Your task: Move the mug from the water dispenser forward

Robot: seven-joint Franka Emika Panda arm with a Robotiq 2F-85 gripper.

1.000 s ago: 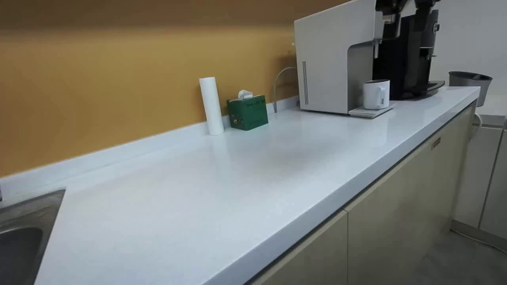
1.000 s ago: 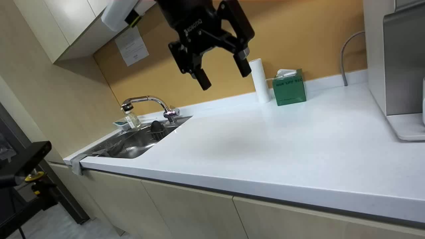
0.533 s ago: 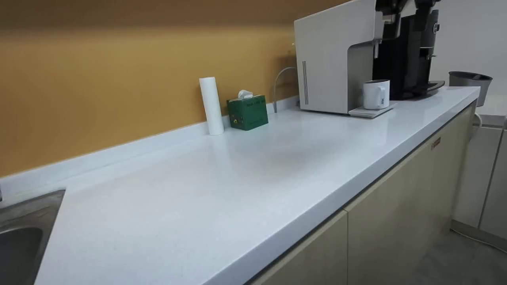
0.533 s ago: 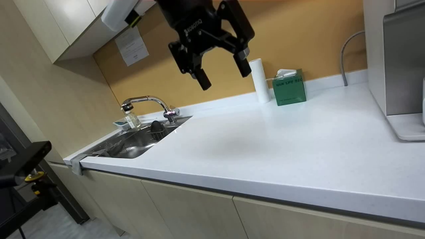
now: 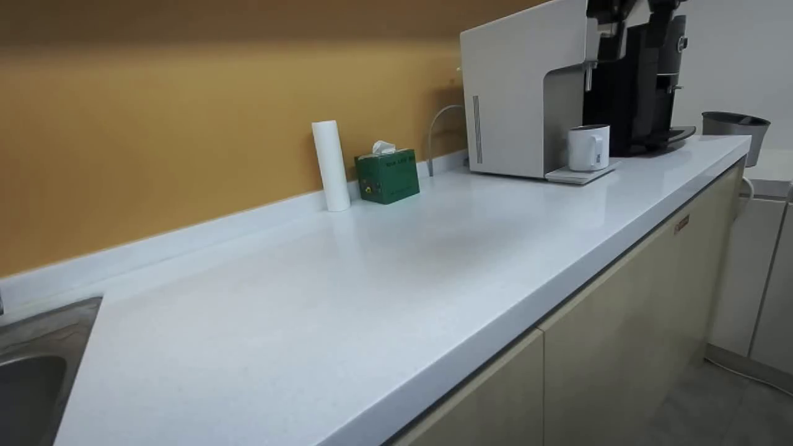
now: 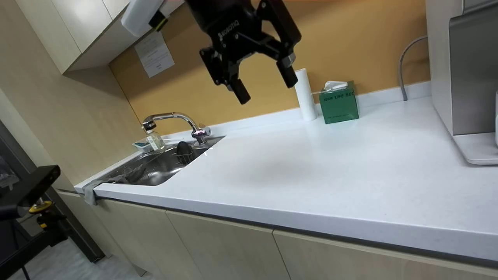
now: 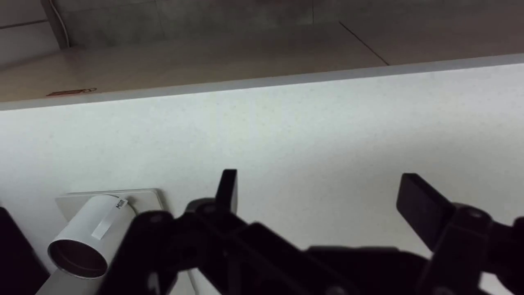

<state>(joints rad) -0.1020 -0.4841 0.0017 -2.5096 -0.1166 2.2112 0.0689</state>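
Observation:
The white mug (image 5: 585, 148) stands upright on the drip tray (image 5: 573, 178) of the white water dispenser (image 5: 505, 102). In the wrist view the mug (image 7: 88, 229) shows at the lower left on the tray (image 7: 147, 198), its dark mouth facing the camera; a gripper finger hides part of its right side. Only a sliver of it shows at the right edge of an exterior view (image 6: 497, 120). My gripper (image 6: 267, 91) is open and empty, high above the counter. In the wrist view the gripper (image 7: 320, 178) has its fingers wide apart over bare counter, to the right of the mug.
A slim white cylinder (image 5: 331, 166) and a green tissue box (image 5: 388, 176) stand by the back wall. A black coffee machine (image 5: 635, 93) stands beyond the dispenser. A sink (image 6: 159, 167) with a faucet (image 6: 175, 116) lies at the opposite end. The counter's front edge (image 7: 254, 84) crosses the wrist view.
My gripper has moved very slightly right and up in an exterior view, still open. The mug and dispenser have not moved.

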